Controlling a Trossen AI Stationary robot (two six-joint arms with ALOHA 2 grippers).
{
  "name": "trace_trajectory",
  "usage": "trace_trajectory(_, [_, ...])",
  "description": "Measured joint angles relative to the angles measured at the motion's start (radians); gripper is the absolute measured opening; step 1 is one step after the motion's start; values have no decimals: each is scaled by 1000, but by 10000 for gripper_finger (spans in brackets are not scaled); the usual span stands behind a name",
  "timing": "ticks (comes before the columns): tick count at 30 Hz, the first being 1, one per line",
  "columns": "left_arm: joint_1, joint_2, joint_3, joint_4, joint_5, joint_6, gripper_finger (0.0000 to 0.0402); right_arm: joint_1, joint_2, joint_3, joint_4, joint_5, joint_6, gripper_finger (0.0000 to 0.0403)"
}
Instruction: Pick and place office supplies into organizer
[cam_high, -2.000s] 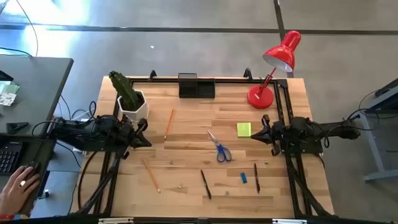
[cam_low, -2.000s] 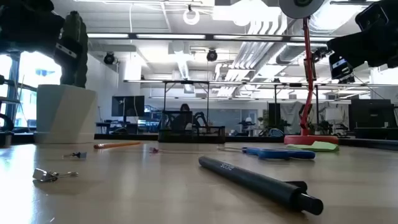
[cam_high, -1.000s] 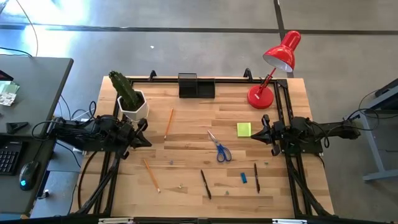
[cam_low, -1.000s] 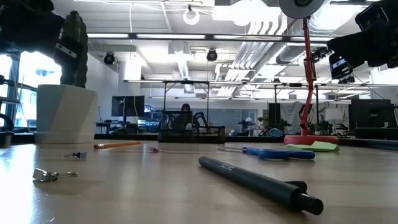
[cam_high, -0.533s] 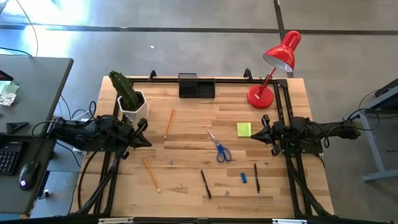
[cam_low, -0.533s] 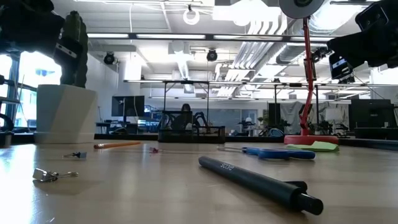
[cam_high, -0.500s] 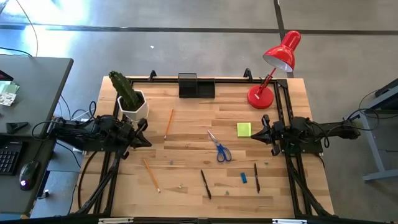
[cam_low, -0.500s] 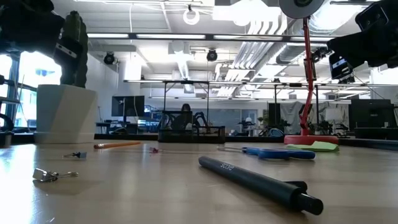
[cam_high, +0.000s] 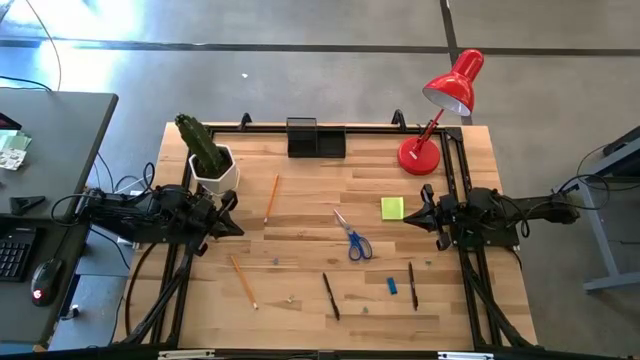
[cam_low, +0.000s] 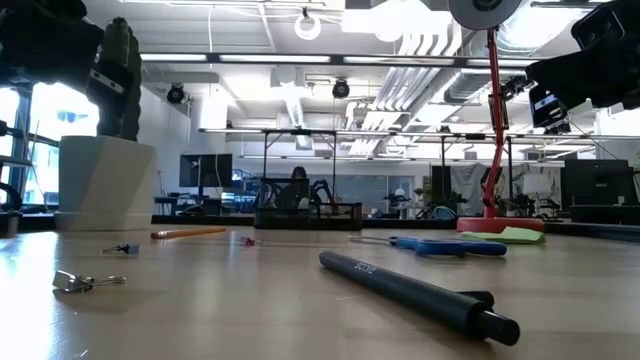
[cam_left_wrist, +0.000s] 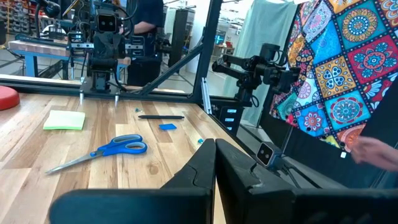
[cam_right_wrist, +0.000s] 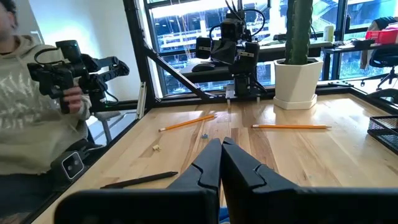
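Office supplies lie loose on the wooden table: two pencils (cam_high: 271, 198) (cam_high: 243, 281), blue-handled scissors (cam_high: 352, 236), a yellow-green sticky-note pad (cam_high: 392, 208), two black pens (cam_high: 330, 296) (cam_high: 412, 285) and a small blue eraser (cam_high: 392, 286). The black organizer (cam_high: 316, 138) stands at the middle of the far edge. My left gripper (cam_high: 234, 212) waits shut at the left edge and my right gripper (cam_high: 413, 216) waits shut at the right edge. Both point level toward the table's middle and hold nothing.
A white pot with a cactus (cam_high: 207, 160) stands at the far left, near my left gripper. A red desk lamp (cam_high: 440, 110) stands at the far right. A small metal clip (cam_low: 75, 282) lies near the front. People (cam_right_wrist: 31, 106) (cam_left_wrist: 348, 74) stand beyond the near edge.
Both arms have kept still and nothing on the table has moved. A person's hand that lay on the mouse on the desk left of the table has gone out of view.
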Motion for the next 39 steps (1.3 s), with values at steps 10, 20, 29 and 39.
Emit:
trace_trajectory(10, [0, 0, 0, 4, -71, 32, 1, 0, 0, 0, 0, 0, 1, 0])
trace_trajectory(20, [0, 0, 0, 20, -327, 72, 1, 0, 0, 0, 0, 0, 2, 0])
trace_trajectory(29, [0, 0, 0, 4, -427, 34, 1, 0, 0, 0, -1, 4, -60, 0])
trace_trajectory(39, [0, 0, 0, 79, -333, 34, 1, 0, 0, 0, 4, 131, -272, 0])
